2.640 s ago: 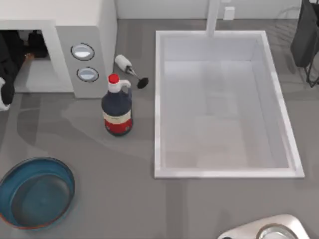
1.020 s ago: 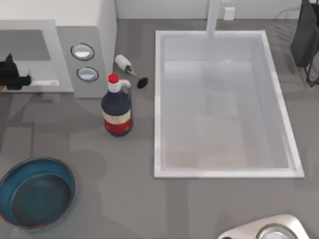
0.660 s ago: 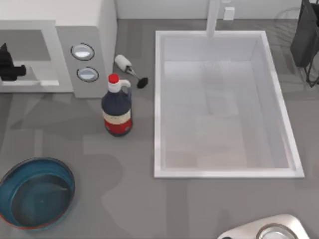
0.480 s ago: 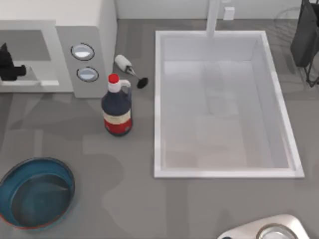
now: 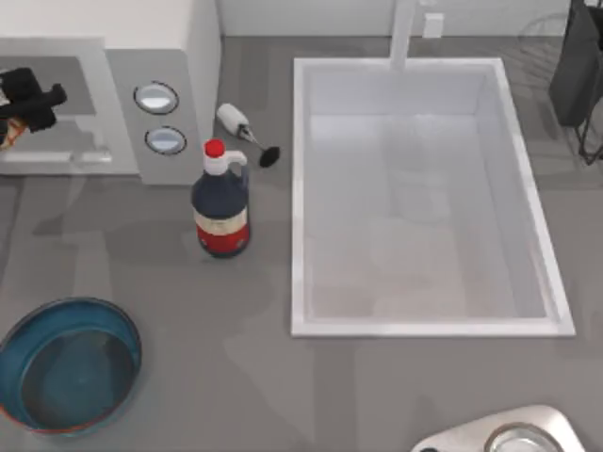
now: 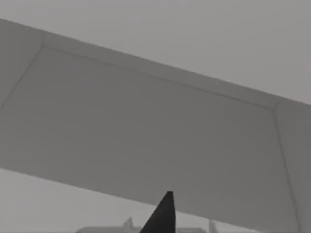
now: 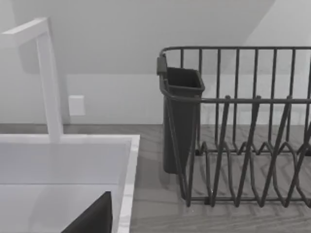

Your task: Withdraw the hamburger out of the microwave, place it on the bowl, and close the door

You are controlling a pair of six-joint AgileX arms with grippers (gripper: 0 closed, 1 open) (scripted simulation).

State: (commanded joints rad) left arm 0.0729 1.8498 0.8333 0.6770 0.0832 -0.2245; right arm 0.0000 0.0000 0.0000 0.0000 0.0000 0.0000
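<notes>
The white-grey microwave (image 5: pixel 160 56) stands at the back left, its two dials (image 5: pixel 156 97) facing me. Left of the dials its front shows a grey recess above a white band, and I cannot tell how the door stands. My left gripper (image 5: pixel 30 98) hangs at that front by the table's left edge. In the left wrist view its dark tip (image 6: pixel 164 216) faces a flat grey panel. A small orange-brown patch (image 5: pixel 8 139) sits just below the gripper; I cannot tell whether it is the hamburger. The teal bowl (image 5: pixel 71 363) at the front left holds nothing. My right gripper (image 7: pixel 92 219) is out of the top view, facing the sink's far corner.
A dark bottle with a red cap (image 5: pixel 220 202) stands in front of the dials, with a small white-and-black utensil (image 5: pixel 247 137) behind it. The white sink (image 5: pixel 298 188) and faucet (image 5: pixel 403 33) take the middle. A dish rack (image 7: pixel 243 131) is at the back right and a silver pan (image 5: pixel 513 435) at the front right.
The left arm has come out of the dark cavity it was reaching into. In the last half second its gripper moved up and slightly right along the microwave's front. The bowl looks the same.
</notes>
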